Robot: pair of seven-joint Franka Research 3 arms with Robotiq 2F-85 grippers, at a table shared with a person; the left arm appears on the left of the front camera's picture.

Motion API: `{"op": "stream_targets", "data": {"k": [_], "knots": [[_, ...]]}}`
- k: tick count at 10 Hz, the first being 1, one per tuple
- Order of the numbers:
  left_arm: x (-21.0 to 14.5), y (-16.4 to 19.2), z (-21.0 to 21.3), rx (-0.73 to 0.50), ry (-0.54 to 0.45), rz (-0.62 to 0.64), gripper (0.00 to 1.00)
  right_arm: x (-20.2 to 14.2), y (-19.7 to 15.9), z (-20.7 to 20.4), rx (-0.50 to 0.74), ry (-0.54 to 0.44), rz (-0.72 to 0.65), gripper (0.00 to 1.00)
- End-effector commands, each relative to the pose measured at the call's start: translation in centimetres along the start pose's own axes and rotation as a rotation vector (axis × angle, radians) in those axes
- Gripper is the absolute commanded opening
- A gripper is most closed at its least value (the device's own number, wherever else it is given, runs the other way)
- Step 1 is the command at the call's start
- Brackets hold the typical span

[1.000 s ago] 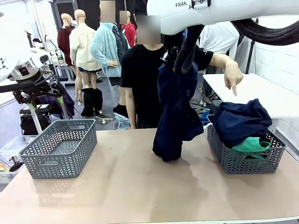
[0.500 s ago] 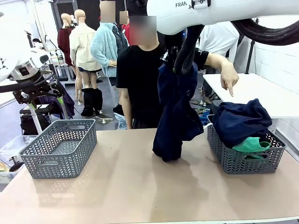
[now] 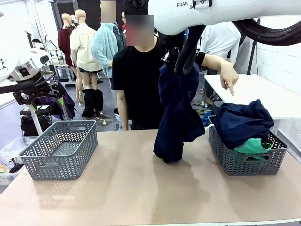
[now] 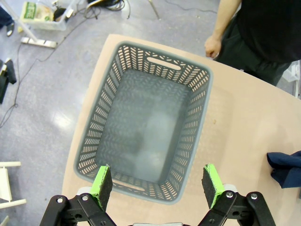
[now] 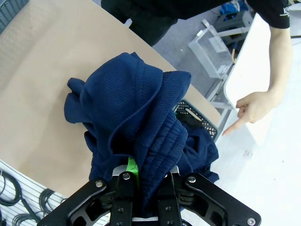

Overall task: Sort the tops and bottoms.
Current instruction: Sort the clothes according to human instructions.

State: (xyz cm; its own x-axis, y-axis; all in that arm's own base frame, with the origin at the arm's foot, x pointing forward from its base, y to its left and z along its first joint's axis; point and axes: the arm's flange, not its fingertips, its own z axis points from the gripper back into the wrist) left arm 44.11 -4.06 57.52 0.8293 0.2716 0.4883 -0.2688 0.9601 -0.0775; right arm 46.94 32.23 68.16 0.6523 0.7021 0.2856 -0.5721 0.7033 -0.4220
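While the table [image 3: 141, 188] carries two grey baskets, you see the left one [image 3: 60, 149] empty and the right one [image 3: 247, 157] holding a dark blue garment with the teal-green bottoms [image 3: 254, 146] in front. Your right gripper [image 5: 146, 181] is clamped on a navy garment [image 3: 176, 113] (its hem touches the table). Your left gripper [image 4: 157, 181] hangs with fingers apart. The person's hand [image 3: 229, 77] points down.
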Motion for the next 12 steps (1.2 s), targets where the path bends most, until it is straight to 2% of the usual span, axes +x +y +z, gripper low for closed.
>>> {"op": "stream_targets", "data": {"k": [1,12], "knots": [[-0.09,-0.01,0.05,-0.007,0.008,0.027,1.00,-0.41,-0.04,0.07,-0.008,-0.018,-0.002,0.00],[-0.09,-0.01,0.05,-0.007,0.008,0.027,1.00,0.00,0.00,0.00,0.000,0.000,0.000,0.00]]}}
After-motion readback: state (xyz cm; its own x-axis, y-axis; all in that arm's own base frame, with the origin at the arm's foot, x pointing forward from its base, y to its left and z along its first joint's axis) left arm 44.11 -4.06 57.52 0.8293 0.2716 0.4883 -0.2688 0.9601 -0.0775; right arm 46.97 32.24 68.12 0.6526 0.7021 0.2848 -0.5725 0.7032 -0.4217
